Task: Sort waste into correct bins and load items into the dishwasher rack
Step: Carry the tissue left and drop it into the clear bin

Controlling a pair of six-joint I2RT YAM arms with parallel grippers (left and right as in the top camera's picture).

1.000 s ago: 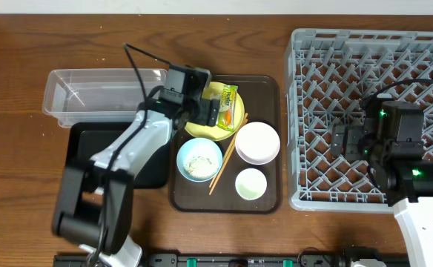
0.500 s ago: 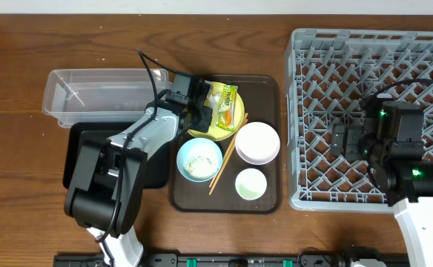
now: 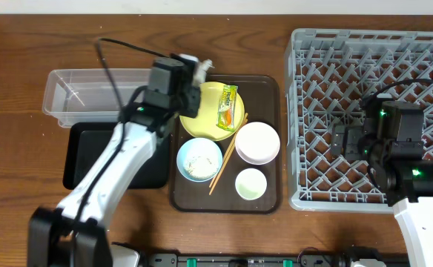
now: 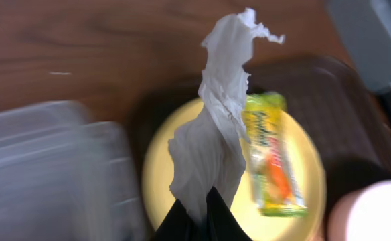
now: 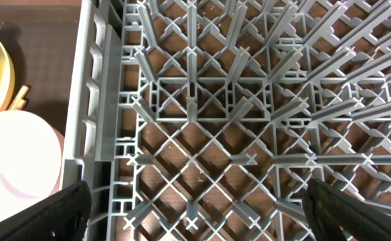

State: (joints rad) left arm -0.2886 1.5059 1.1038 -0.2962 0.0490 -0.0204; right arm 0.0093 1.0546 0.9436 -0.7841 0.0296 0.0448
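Note:
My left gripper (image 4: 205, 209) is shut on a crumpled white tissue (image 4: 217, 127), which hangs above the yellow plate (image 4: 161, 175). The green-yellow-orange snack wrapper (image 4: 270, 161) lies on that plate. From overhead, the left gripper (image 3: 193, 85) holds the tissue (image 3: 204, 67) over the plate's (image 3: 202, 124) far edge, beside the wrapper (image 3: 227, 106). Rice sits in the light blue bowl (image 3: 199, 160). Wooden chopsticks (image 3: 224, 159), a white bowl (image 3: 257, 142) and a pale green cup (image 3: 250, 184) are nearby. My right gripper (image 5: 195, 207) hangs open over the grey dishwasher rack (image 5: 215, 100), holding nothing.
The dishes stand on a dark brown serving tray (image 3: 265, 89). A clear tub (image 3: 90, 93) and a black tray (image 3: 83, 159) lie left of it. The rack (image 3: 372, 59) fills the right side, with the right gripper (image 3: 342, 139) over its left half.
The left gripper closed on the white tissue on the plate and lifted it up and back. The right arm has not moved.

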